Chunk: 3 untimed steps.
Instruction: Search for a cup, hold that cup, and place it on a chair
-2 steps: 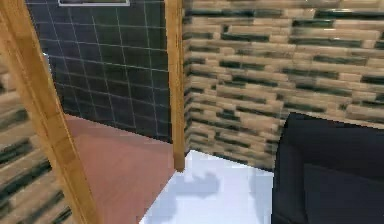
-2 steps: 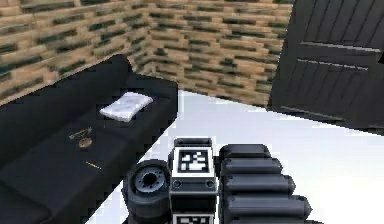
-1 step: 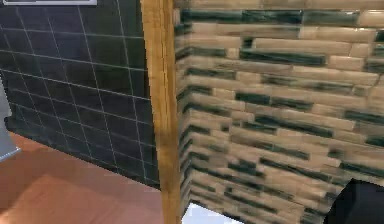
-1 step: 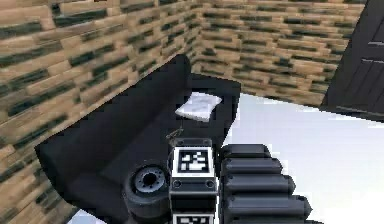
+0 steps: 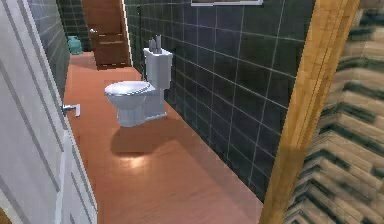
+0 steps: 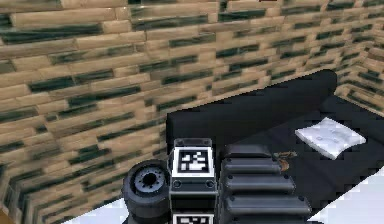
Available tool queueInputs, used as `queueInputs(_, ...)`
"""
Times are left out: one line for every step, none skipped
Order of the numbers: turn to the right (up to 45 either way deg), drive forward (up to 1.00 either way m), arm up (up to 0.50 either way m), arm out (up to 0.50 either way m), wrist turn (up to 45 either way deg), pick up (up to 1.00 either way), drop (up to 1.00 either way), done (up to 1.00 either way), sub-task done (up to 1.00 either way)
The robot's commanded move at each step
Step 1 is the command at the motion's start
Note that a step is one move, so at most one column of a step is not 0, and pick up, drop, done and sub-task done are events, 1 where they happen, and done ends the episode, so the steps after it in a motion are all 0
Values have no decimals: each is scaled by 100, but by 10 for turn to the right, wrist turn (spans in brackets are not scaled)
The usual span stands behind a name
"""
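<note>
A toilet (image 5: 135, 98) is standing against the forward view's right wall (image 5: 240, 70), a door (image 5: 30, 120) hanging at the left. A flat pad (image 6: 328, 136) is lying on a sofa (image 6: 250, 115) that is backing onto a brick wall (image 6: 90, 90).

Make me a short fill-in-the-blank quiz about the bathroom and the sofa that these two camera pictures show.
1. The white ceramic toilet stands against a bathroom wall of dark square ____.
2. On the black upholstered sofa lies a flat ____ cushion.
3. Behind the sofa rises a rough wall built of brown and dark ____.
Missing words: tiles; white; bricks.
</note>
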Motion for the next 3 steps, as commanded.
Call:
queueInputs(0, 30, 0, 0, 0, 0, 0, 0, 0)
queueInputs(-120, 0, 0, 0, 0, 0, 0, 0, 0)
queueInputs(0, 100, 0, 0, 0, 0, 0, 0, 0)
